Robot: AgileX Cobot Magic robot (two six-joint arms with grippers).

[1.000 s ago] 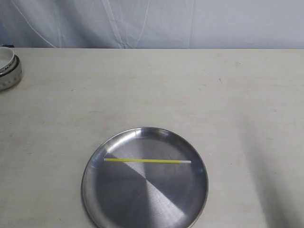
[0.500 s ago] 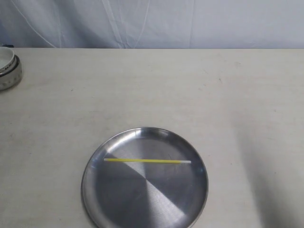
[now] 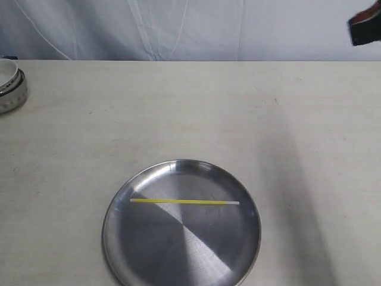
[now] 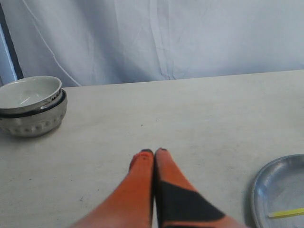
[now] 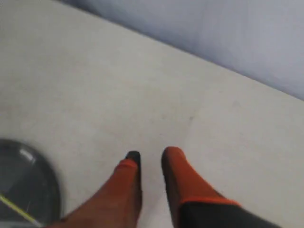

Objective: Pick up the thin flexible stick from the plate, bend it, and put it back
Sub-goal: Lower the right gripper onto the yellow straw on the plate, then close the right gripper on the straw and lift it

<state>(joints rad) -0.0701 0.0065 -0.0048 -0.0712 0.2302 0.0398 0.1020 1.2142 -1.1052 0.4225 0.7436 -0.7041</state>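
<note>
White ceramic bowl (image 3: 7,83) sits at the upper left edge of the exterior view. The left gripper (image 4: 154,152) is pressed closed, empty. Lower centre, the yellow stick (image 3: 184,202) lies straight across the silver plate (image 3: 178,256), whitish end rightward. The right gripper (image 5: 149,156), fingers narrowly parted, holds nothing.

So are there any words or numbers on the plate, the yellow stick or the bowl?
None can be read anywhere.
The plate is bare shiny metal.
The stick is plain yellow with a whitish end.
The bowl has no letters or numbers that show.
</note>
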